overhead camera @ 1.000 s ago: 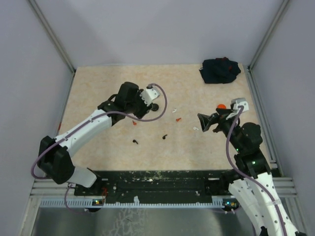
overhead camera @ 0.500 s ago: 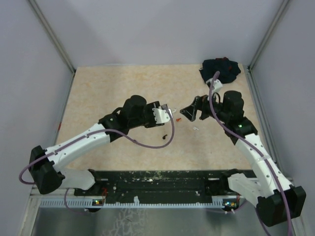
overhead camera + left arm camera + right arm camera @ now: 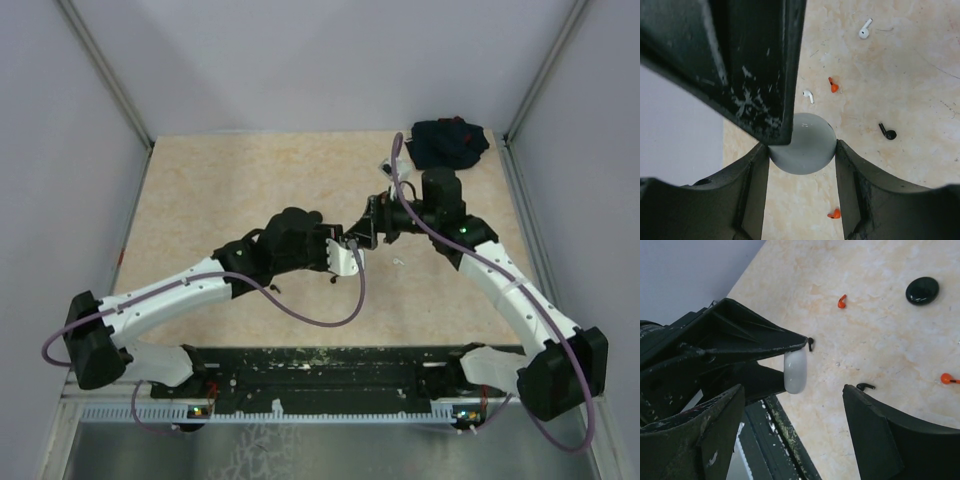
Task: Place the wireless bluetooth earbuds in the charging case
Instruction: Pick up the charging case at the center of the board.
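Note:
My left gripper [image 3: 802, 150] is shut on a round grey-white charging case [image 3: 805, 147], held above the table. In the right wrist view the case [image 3: 795, 371] shows edge-on between the left gripper's black fingers. My right gripper [image 3: 794, 390] is open, with the case near the gap between its tips. In the top view both grippers meet mid-table, the left [image 3: 353, 245] and the right [image 3: 368, 228]. Loose earbuds lie on the table below: white [image 3: 865, 30], white [image 3: 808, 96], red [image 3: 833, 86], red [image 3: 834, 214], black [image 3: 887, 132], black.
A black round puck [image 3: 922, 290] lies on the table beyond the earbuds. A dark bundle of cloth [image 3: 448, 143] sits at the back right corner. The black base rail [image 3: 330, 370] runs along the near edge. Grey walls enclose the table.
The left gripper has moved right to the table's middle with the case. The right arm has swung left and forward, so its open gripper now meets the left one.

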